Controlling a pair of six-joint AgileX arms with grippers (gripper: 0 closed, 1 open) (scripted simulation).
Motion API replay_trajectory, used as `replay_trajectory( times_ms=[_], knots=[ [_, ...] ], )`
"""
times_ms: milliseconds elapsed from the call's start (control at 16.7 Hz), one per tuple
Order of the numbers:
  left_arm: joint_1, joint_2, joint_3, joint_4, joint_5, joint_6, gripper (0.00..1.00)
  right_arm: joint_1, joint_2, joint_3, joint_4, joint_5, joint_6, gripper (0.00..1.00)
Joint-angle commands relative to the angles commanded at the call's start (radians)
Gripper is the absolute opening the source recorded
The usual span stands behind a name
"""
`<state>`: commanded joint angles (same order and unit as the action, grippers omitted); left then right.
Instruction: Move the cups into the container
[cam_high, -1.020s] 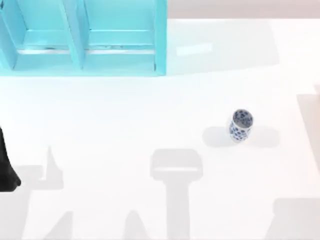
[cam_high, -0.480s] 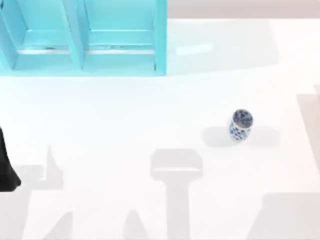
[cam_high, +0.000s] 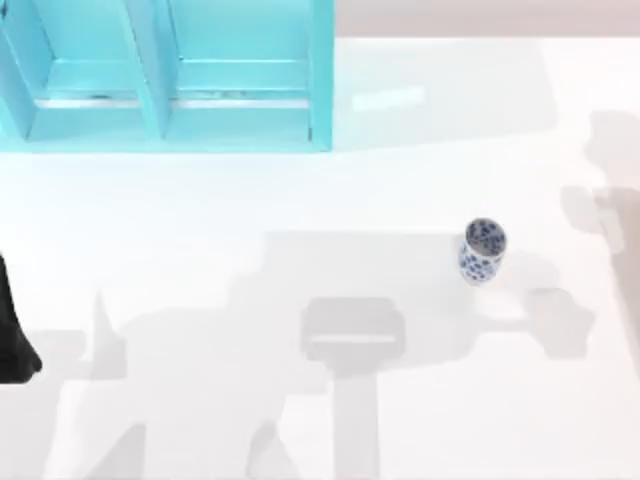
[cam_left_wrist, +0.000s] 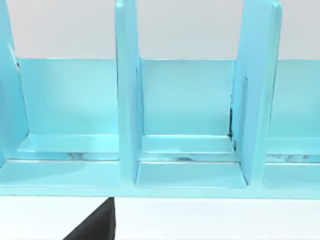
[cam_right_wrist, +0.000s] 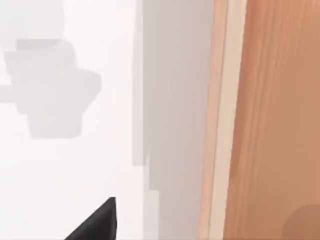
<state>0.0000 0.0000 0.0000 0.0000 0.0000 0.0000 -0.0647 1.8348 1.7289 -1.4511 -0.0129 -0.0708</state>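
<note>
One cup (cam_high: 483, 251) stands upright on the white table (cam_high: 300, 220), right of centre in the top view and well apart from everything else. It is a small handleless cylinder of white ceramic, blotched dark blue inside and out, with its open mouth facing up.

At the table's far left sits the container (cam_high: 170, 75), a smooth, glossy turquoise rack made of flat panels. Upright dividers split it into open compartments, and the ones in sight hold nothing. Soft grey shadows of the arms lie across the tabletop, some blocky, some rounded.

At the top view's left edge, a dark, matte, tapering piece of the left arm (cam_high: 12, 345) juts in, well clear of the cup and nearer than the container. Its fingers cannot be told as open or closed.

From the left wrist view, the container (cam_left_wrist: 190, 150) is seen front-on and close: three compartments side by side, thick dividers with rounded edges, and a raised step along the floor of each bay. A black wedge, part of the gripper, crosses the picture's edge.

From the right wrist view comes something the others lack: a warm brown, wood-grained surface (cam_right_wrist: 272, 120) with a paler edge strip, next to the white table (cam_right_wrist: 60, 165). A black wedge shows here too; the right gripper's fingers cannot be told either.
</note>
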Motion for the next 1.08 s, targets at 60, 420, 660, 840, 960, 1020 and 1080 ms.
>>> replay_trajectory(
  times_ms=[60, 420, 660, 840, 960, 1020, 1080],
  knots=[
    [0.0, 0.0, 0.0, 0.0, 0.0, 0.0, 1.0, 0.09, 0.05, 0.035, 0.005, 0.005, 0.087, 1.0],
    [0.0, 0.0, 0.0, 0.0, 0.0, 0.0, 1.0, 0.412, 0.261, 0.186, 0.051, 0.015, 0.421, 1.0],
    [0.0, 0.0, 0.0, 0.0, 0.0, 0.0, 1.0, 0.435, 0.289, 0.208, 0.067, 0.015, 0.46, 1.0],
    [0.0, 0.0, 0.0, 0.0, 0.0, 0.0, 1.0, 0.432, 0.286, 0.204, 0.065, 0.014, 0.458, 1.0],
    [0.0, 0.0, 0.0, 0.0, 0.0, 0.0, 1.0, 0.433, 0.287, 0.188, 0.081, 0.014, 0.458, 1.0],
    [0.0, 0.0, 0.0, 0.0, 0.0, 0.0, 1.0, 0.433, 0.29, 0.166, 0.105, 0.015, 0.458, 1.0],
    [0.0, 0.0, 0.0, 0.0, 0.0, 0.0, 1.0, 0.434, 0.295, 0.137, 0.138, 0.015, 0.458, 1.0]
  ],
)
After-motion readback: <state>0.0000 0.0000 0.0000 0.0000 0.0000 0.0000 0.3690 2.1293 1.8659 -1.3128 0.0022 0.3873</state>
